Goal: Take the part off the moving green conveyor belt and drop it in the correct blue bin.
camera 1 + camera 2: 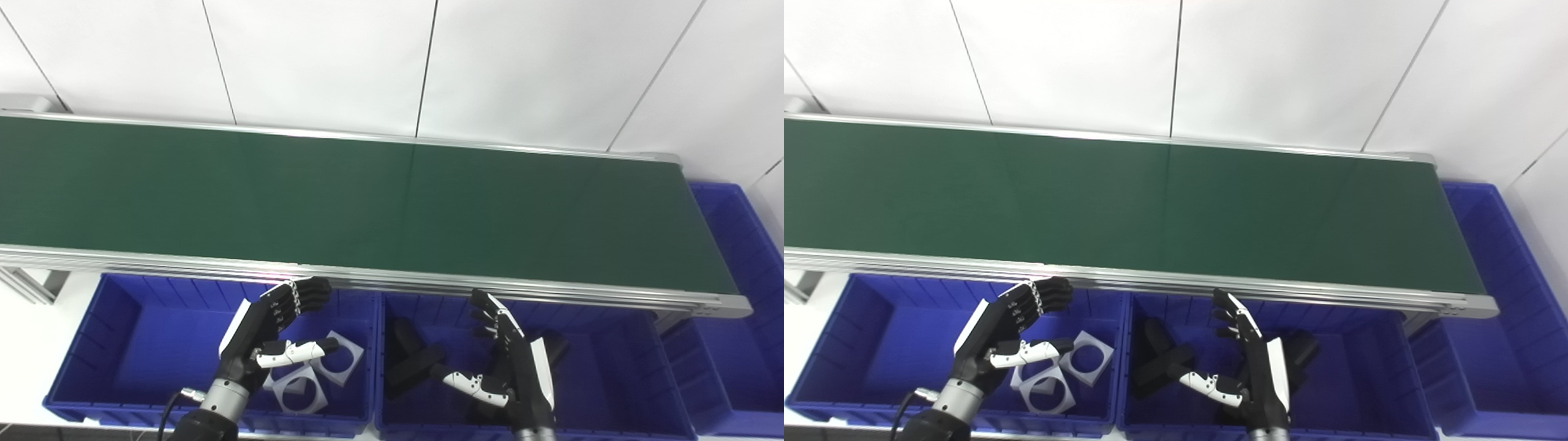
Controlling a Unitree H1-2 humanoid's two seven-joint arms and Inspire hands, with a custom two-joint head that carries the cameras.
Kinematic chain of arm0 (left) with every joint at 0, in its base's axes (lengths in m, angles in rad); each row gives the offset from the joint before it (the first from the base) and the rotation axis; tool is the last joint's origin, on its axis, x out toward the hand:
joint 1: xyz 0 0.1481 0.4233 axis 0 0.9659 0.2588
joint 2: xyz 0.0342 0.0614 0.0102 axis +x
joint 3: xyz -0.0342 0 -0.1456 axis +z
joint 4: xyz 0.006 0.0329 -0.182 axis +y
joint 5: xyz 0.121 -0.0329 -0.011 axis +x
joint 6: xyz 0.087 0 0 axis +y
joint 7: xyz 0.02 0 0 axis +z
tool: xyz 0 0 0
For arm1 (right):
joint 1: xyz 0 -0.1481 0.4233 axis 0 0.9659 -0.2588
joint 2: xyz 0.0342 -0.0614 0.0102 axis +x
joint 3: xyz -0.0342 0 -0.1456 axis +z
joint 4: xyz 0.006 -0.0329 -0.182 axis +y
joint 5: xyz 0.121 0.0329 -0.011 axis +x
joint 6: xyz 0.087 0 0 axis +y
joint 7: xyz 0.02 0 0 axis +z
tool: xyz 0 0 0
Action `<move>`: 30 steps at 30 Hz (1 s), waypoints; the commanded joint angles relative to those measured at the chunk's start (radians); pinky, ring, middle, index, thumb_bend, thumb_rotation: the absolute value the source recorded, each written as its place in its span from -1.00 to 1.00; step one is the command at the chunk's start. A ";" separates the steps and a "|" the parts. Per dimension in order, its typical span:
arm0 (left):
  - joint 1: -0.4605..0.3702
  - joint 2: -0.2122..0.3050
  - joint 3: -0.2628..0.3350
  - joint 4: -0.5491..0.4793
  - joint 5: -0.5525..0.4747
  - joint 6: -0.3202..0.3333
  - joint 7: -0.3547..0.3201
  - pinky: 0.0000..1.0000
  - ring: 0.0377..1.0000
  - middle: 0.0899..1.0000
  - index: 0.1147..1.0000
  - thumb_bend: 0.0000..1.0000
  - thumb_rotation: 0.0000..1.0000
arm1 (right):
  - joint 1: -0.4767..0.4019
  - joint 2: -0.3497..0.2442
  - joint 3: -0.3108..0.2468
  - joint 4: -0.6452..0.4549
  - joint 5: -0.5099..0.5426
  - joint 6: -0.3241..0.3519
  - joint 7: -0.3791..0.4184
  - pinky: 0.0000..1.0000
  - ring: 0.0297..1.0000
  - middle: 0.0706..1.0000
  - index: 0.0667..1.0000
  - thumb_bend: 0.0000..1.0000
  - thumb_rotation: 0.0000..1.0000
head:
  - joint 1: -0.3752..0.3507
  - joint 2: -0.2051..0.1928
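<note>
Conveyor belt [367, 202] runs left to right across the view, green surface bare along its whole visible length — no part on it at this moment, so the task's thing is not in view; it may yet arrive from beyond either end of the frame, which one cannot be told. Left hand [272, 337] hovers over the left blue bin [122, 343], fingers spread and curled slightly, thumb out, holding nothing. Right hand [505, 361] hovers over the middle blue bin [612, 367], fingers extended upward toward the belt edge, also empty and wide. Both hands sit just below the belt's near rail [429, 285], roughly level with each other. White square frames [318, 367] with round holes lie in the left bin; black angular parts [410, 361] in the middle bin. A third blue bin [735, 257] sits off the belt's right end. Judgement: waiting stage — which hand is nearer turns on where a part appears, and its colour should fix the bin.
</note>
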 commanded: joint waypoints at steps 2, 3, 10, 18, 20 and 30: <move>-0.003 0.006 0.006 -0.026 -0.012 -0.012 -0.009 0.51 0.44 0.41 0.32 0.25 -1.00 | -0.007 0.012 0.001 -0.023 0.004 -0.004 -0.008 0.34 0.55 0.63 0.64 0.31 -1.00 | 0.003 0.001; -0.003 0.006 0.007 -0.026 -0.012 -0.012 -0.008 0.51 0.44 0.41 0.32 0.25 -1.00 | -0.006 0.012 0.002 -0.024 0.005 -0.003 -0.007 0.34 0.55 0.63 0.64 0.31 -1.00 | 0.003 0.001; -0.004 0.008 0.008 -0.014 -0.008 -0.021 -0.009 0.50 0.44 0.42 0.32 0.27 -1.00 | -0.005 0.011 0.001 -0.023 0.013 -0.004 -0.001 0.35 0.55 0.63 0.63 0.31 -1.00 | 0.009 0.000; -0.005 0.009 0.008 -0.016 -0.014 -0.020 -0.014 0.49 0.43 0.41 0.32 0.26 -1.00 | 0.003 0.010 -0.001 -0.041 0.016 0.011 0.000 0.34 0.54 0.62 0.62 0.30 -1.00 | 0.011 0.004; -0.005 0.008 0.008 -0.013 -0.014 -0.021 -0.016 0.49 0.43 0.41 0.32 0.27 -1.00 | 0.003 0.009 -0.001 -0.041 0.022 0.007 0.000 0.34 0.54 0.62 0.62 0.31 -1.00 | 0.012 0.006; -0.001 0.010 0.001 -0.012 -0.001 -0.027 -0.018 0.46 0.42 0.41 0.33 0.25 -1.00 | 0.003 0.004 0.000 -0.041 0.020 0.007 0.001 0.31 0.52 0.61 0.61 0.30 -1.00 | 0.027 0.009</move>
